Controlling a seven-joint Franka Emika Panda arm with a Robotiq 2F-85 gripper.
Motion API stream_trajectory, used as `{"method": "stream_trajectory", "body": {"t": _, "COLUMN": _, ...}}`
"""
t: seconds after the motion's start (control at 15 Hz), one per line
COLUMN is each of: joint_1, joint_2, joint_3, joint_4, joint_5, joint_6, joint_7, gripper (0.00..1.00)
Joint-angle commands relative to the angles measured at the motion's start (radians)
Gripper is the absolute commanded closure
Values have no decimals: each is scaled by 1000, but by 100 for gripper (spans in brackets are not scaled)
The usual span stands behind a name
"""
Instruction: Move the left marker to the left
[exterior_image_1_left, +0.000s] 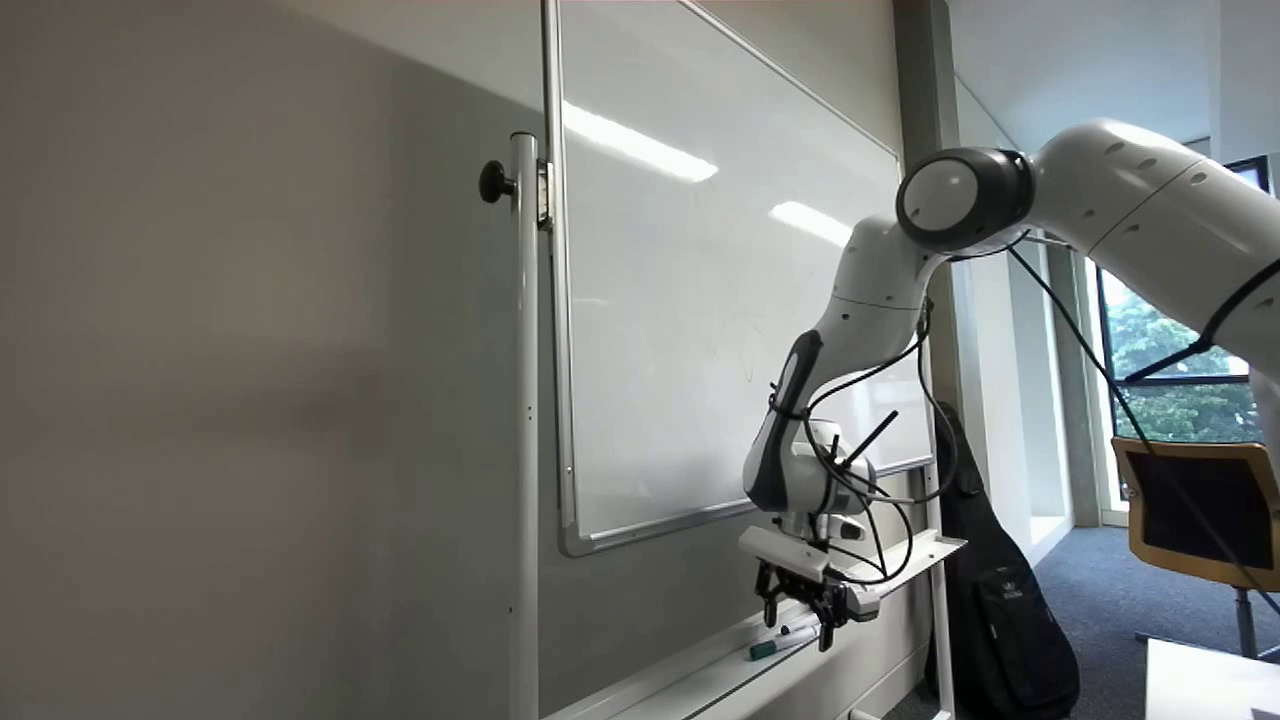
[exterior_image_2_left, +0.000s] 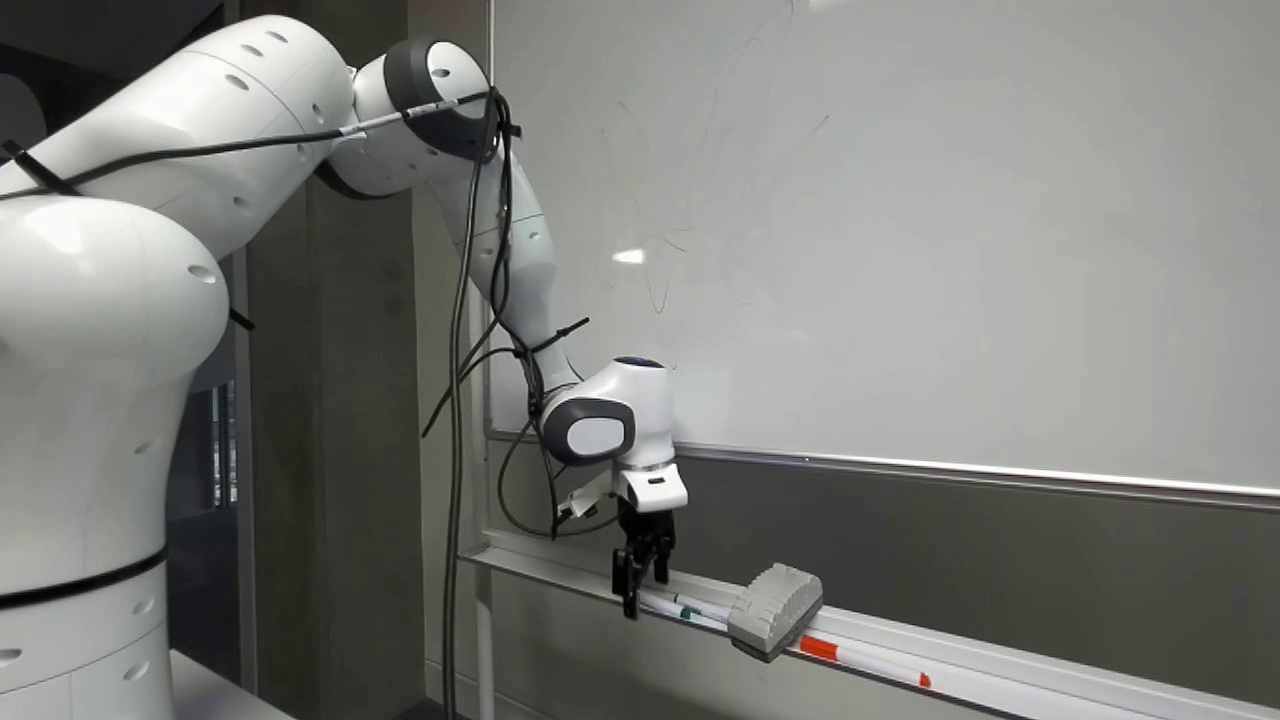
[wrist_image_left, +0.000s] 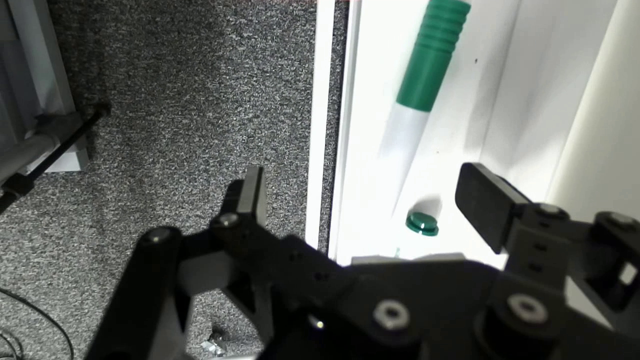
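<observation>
My gripper (wrist_image_left: 367, 196) hangs above the tray (exterior_image_1_left: 680, 688), its two black fingers (wrist_image_left: 480, 205) spread well apart with a broad gap between them. The tray is a long, shallow white channel with a straight front lip. The green marker (exterior_image_1_left: 780, 645) rests on the tray's floor, a little slanted to its length; in an exterior view it is the leftmost thing I see in the tray. It has a round white barrel and a green cap with ribs at its end. In the wrist view its barrel, bleached by glare, runs down toward the space between my fingers. Beside it on the tray's floor shows a small round green plug (wrist_image_left: 422, 223); I cannot tell which marker it belongs to. In an exterior view a second white marker (exterior_image_2_left: 708, 607) lies nearer the tray's back. Next along the tray, a grey eraser (exterior_image_2_left: 775, 610) sits tilted across it, a block with a stepped, ridged top. Past that, by the front lip, lies a red marker (exterior_image_2_left: 870, 663), white-barrelled, red at both ends. Above the tray hangs the glossy whiteboard (exterior_image_2_left: 950, 250), faintly scribbled; below the tray spreads speckled grey carpet (wrist_image_left: 200, 100).
</observation>
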Motion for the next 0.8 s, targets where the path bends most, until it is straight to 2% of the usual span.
{"method": "stream_trajectory", "body": {"t": 0.0, "joint_1": 20, "joint_2": -57, "joint_3": -35, "joint_4": -62, "joint_5": -106, "joint_6": -14, "joint_7": 90, "gripper": 0}}
{"method": "stream_trajectory", "body": {"t": 0.4, "joint_1": 10, "joint_2": -49, "joint_3": -38, "joint_4": -46, "joint_5": -253, "joint_6": -51, "joint_7": 205, "gripper": 0}}
{"method": "stream_trajectory", "body": {"t": 0.73, "joint_1": 2, "joint_2": -35, "joint_3": -33, "joint_4": -23, "joint_5": -333, "joint_6": -101, "joint_7": 276, "gripper": 0}}
